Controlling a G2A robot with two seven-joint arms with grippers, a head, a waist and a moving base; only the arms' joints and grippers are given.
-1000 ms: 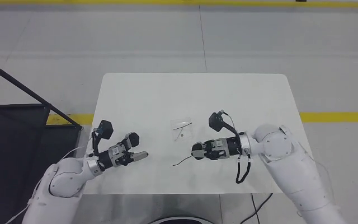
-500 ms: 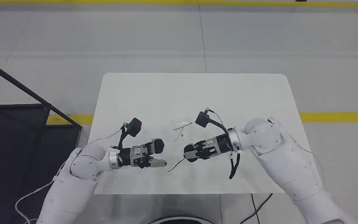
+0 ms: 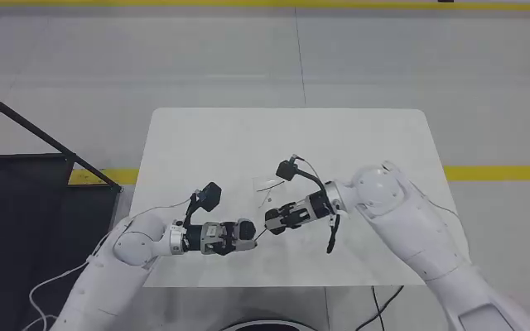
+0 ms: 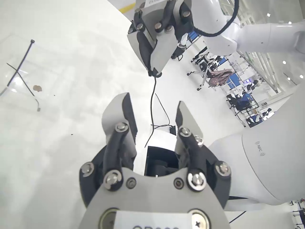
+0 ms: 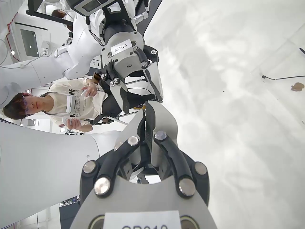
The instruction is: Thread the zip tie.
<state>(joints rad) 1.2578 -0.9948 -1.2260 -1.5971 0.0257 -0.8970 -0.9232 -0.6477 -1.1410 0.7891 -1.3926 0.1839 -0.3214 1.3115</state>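
At the near edge of the white bench, the left pincer lies low on its side and points toward its partner, its two fingers spread apart and gripping nothing. Between those parted fingers runs the loose end of a thin black zip tie; the left wrist view shows the strand passing through the gap with clear space on both sides, touching neither finger. The tie leads across to the right pincer, just beside the left one and facing it tip to tip. The right pincer is clenched on the tie's upper end, where a small dark knob sits at its pressed-together fingertips. From there the rest of the tie curves gently toward the left arm. Farther back on the bench, beyond the meeting point of the two pincers and a little toward the right arm's side, lies a clear plastic bag. It lies flat with two more black zip ties crossed over one another inside, and a small brown speck shows near them.
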